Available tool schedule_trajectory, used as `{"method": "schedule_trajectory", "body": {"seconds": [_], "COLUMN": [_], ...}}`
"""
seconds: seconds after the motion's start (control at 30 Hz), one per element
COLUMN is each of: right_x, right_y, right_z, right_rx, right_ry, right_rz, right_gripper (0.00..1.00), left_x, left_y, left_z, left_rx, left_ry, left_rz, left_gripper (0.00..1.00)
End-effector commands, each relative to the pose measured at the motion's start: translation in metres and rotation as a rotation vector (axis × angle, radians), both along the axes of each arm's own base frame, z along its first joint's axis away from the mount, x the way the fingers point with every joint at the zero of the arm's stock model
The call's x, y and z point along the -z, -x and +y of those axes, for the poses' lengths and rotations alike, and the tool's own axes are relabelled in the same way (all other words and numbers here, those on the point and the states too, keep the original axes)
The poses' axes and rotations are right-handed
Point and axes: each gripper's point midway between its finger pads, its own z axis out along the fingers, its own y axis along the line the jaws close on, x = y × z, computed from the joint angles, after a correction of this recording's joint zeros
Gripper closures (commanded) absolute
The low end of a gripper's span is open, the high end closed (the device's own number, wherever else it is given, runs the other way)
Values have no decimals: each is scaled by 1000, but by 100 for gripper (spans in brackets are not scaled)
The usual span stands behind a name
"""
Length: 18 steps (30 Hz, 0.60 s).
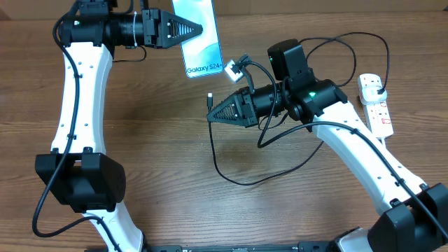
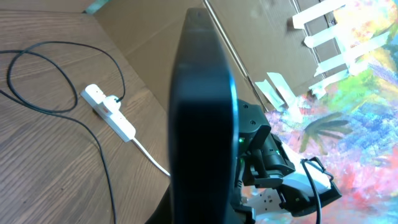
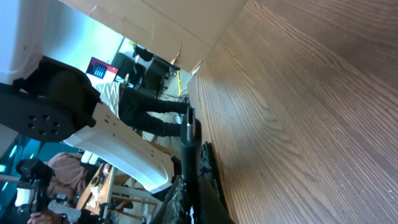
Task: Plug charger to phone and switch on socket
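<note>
Your phone point(image 1: 203, 43) is at the far middle, screen up. Your left gripper point(image 1: 198, 29) is clamped on its left edge, and the left wrist view shows only its dark rim. "Galaxy S24+" reads along its near edge.

Your right gripper point(image 1: 212, 115) is closed on the charger point(image 1: 225, 175) just behind the tip. The tip pokes out a little nearer than the phone's near edge, apart from it. A small white fitting point(image 1: 234, 68) on the right wrist sits just beside the phone's near right corner, between that gripper and the phone.

The cable loops over the table point(image 1: 140, 140) toward you. It then runs back right to its plug, seated in the far end of the socket point(image 1: 379, 115). The socket lies at the far right, well apart from the phone; its red marks are too small to read.

Past the table's right edge stand cardboard point(image 2: 155, 31) and a painted panel point(image 2: 360, 93) with white tape strips.
</note>
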Motion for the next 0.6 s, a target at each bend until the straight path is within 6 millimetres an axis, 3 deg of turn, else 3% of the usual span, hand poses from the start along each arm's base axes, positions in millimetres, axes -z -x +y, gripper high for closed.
{"method": "schedule_trajectory", "body": {"seconds": [0.0,0.17,0.57], "right_x": [-7,-19,-23], "right_y": [-7,-10,-16], "right_z": [-4,-7,-6], "right_rx": [9,-4,14], "right_ry": [-27,-80,-86], "right_rz": [10,-3,-7], "right_gripper": [96,96,96], "left_x": [-14,-14,-14], "left_y": [14,14,18], "left_z": [-10,-10,-18], "left_rx": [61,61,80], "left_ry": [39,39,39], "left_rz": [-19,-18,-18], "left_gripper": [96,96,96]}}
